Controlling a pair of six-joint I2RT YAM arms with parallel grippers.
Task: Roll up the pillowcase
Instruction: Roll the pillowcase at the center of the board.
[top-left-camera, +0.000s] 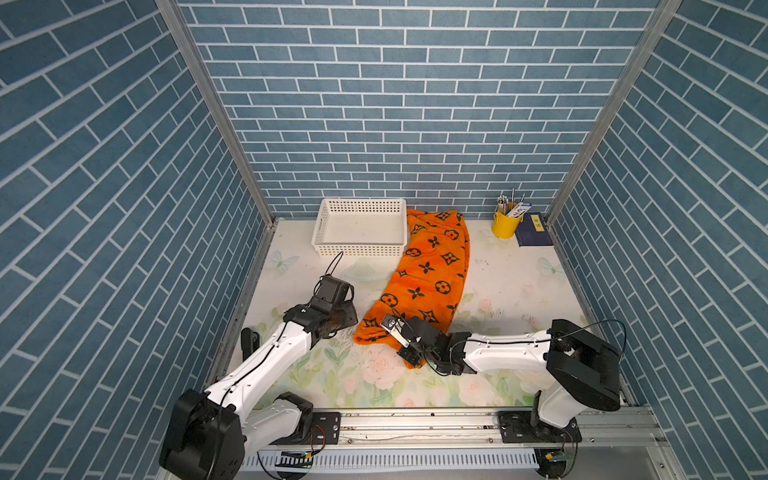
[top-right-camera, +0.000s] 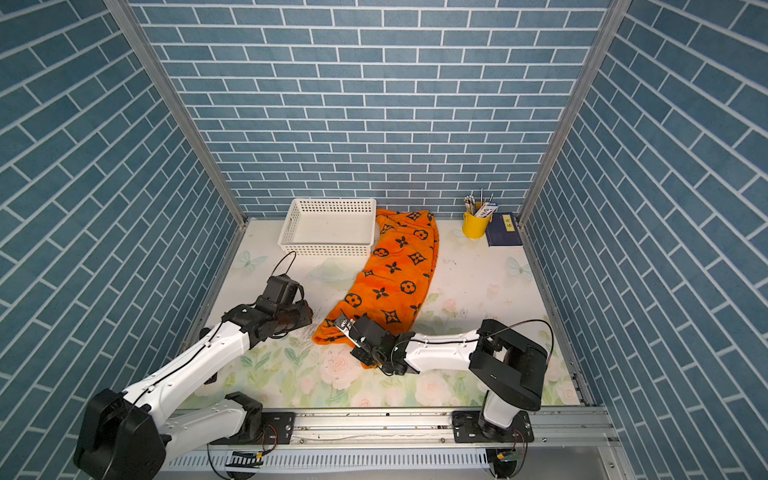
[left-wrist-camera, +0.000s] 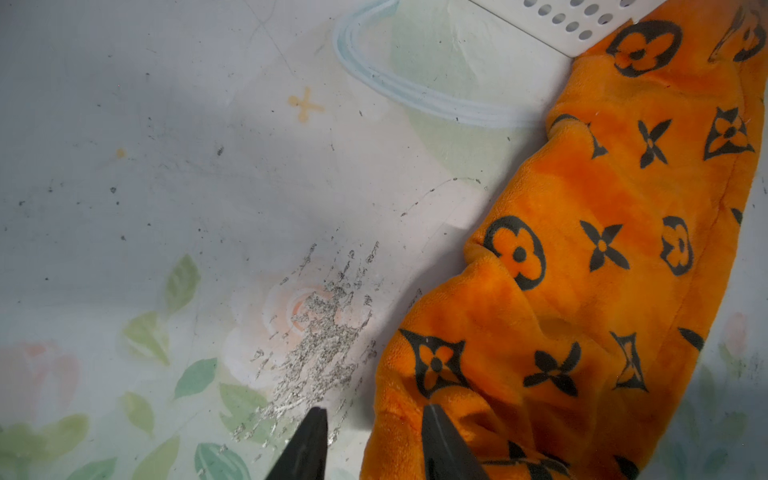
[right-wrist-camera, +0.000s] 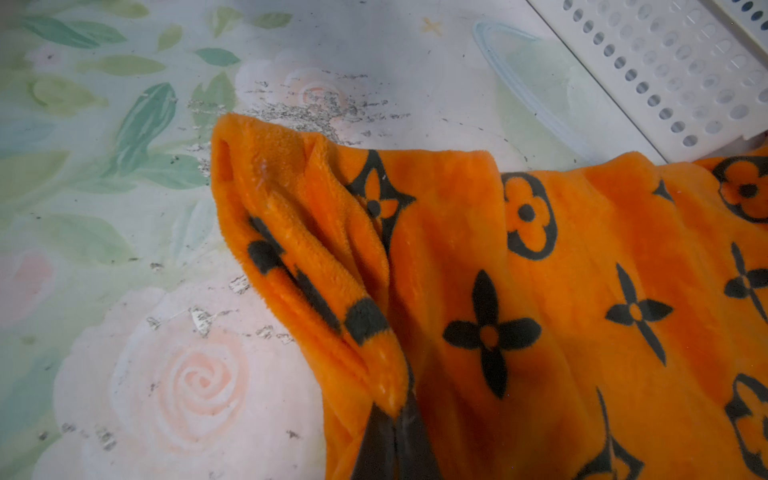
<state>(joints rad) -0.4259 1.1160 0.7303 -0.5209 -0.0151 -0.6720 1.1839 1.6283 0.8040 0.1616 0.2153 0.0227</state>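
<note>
The orange pillowcase (top-left-camera: 432, 270) (top-right-camera: 395, 270) with black flower prints lies bunched in a long diagonal strip, from the basket at the back toward the table's front. In the right wrist view my right gripper (right-wrist-camera: 392, 419) is shut on a raised fold at the pillowcase's (right-wrist-camera: 582, 291) near end. My left gripper (left-wrist-camera: 374, 419) is open at the near left corner of the pillowcase (left-wrist-camera: 602, 249). One finger (left-wrist-camera: 307, 440) is over the bare table and the other finger (left-wrist-camera: 444, 444) over the fabric, with the cloth's edge between them.
A white perforated basket (top-left-camera: 361, 226) stands at the back, touching the pillowcase's far end. A yellow cup of pens (top-left-camera: 506, 224) and a dark blue book (top-left-camera: 534, 235) sit at the back right corner. The floral table cover (top-left-camera: 519, 286) is scuffed near the left gripper.
</note>
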